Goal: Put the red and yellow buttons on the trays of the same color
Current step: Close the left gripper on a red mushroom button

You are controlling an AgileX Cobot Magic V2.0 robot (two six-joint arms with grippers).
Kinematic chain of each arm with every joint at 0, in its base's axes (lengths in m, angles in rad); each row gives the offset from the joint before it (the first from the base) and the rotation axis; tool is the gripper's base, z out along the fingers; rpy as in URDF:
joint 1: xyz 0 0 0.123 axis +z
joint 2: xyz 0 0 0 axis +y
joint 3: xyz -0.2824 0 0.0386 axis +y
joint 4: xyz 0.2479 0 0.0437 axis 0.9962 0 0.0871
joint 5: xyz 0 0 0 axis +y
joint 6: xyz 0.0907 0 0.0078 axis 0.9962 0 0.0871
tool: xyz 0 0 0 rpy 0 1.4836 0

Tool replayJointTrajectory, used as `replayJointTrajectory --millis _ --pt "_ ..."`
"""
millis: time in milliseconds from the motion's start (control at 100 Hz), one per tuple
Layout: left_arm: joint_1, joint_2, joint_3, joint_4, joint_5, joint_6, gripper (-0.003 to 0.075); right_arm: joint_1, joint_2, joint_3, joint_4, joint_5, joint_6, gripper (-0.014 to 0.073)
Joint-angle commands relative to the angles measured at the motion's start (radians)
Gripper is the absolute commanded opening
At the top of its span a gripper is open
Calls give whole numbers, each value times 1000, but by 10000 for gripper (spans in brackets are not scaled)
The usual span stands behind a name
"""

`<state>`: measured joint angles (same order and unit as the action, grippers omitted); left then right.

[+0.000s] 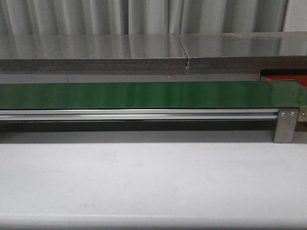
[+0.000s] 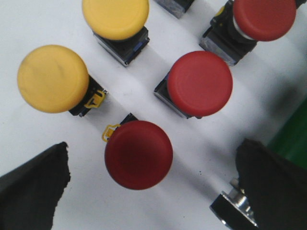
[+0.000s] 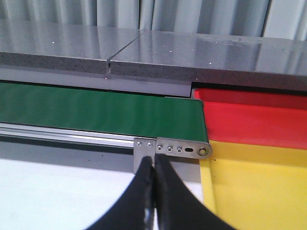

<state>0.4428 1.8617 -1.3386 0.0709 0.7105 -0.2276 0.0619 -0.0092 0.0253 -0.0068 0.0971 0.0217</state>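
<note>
Seen from the left wrist camera, the left gripper is hanging with its fingers spread wide and released, gripping nothing; only the two dark fingertips are showing, each cut off by the frame edge. Between them, toward 12 o'clock, a dark red button is sitting on a white surface. A second red button is lying at 1 o'clock of it, and a third is cropped at the corner. One yellow button is standing at 10 o'clock, another is partly cut off. A metal part is half hidden behind one finger.

The right gripper is showing its fingers pressed together, empty. Past it the green belt is ending beside a red tray and a yellow tray, both cropped.

In the front view neither arm is appearing; only a red sliver of tray is peeking out
</note>
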Motion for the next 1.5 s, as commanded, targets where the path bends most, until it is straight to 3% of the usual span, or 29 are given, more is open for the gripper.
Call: replayJointTrajectory --millis 0,1040,1160,1490 --pt "11 -38 -38 3 -25 -9 652 -5 -14 -17 -6 -84 -2 -118" --pt "33 7 -38 8 -27 -7 645 -5 -14 -17 -6 -84 -2 -118" --pt "33 7 -38 8 -27 -7 571 -5 -14 -17 -6 -84 -2 -118" --pt "33 7 -38 8 -36 -7 206 -5 -14 -17 -6 -84 -2 -118"
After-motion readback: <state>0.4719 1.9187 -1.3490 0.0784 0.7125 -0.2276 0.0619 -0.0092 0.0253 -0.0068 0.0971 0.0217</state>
